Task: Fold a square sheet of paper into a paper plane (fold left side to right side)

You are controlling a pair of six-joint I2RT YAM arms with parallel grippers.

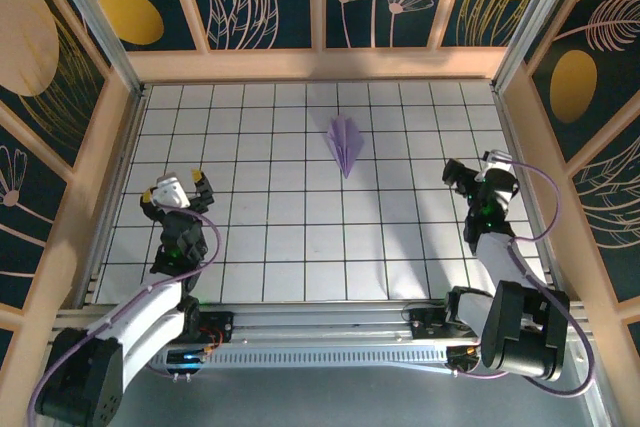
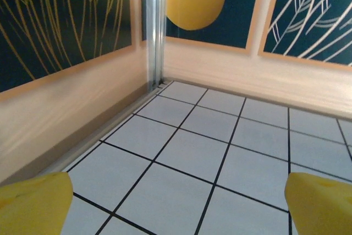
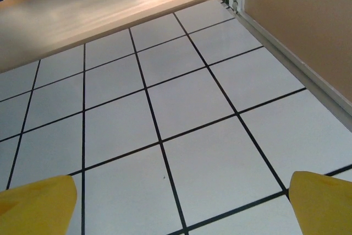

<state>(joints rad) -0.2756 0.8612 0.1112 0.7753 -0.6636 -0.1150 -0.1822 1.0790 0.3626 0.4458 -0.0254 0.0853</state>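
The lavender paper plane (image 1: 345, 144) lies on the white grid floor in the middle back of the top view, a narrow folded dart with a centre crease and its point toward the near side. My left gripper (image 1: 180, 187) hovers at the left, well apart from the plane, open with nothing between its yellow fingertips (image 2: 34, 202). Over at the right my right gripper (image 1: 477, 173) is also open and empty, its yellow fingertips (image 3: 322, 202) spread wide above bare tiles. No flat square sheet is in view.
Wooden walls with dark floral panels enclose the floor: the left wall (image 2: 66, 108) runs close to my left gripper, the right wall (image 3: 308, 31) close to my right gripper. Purple cables (image 1: 545, 197) loop off both arms.
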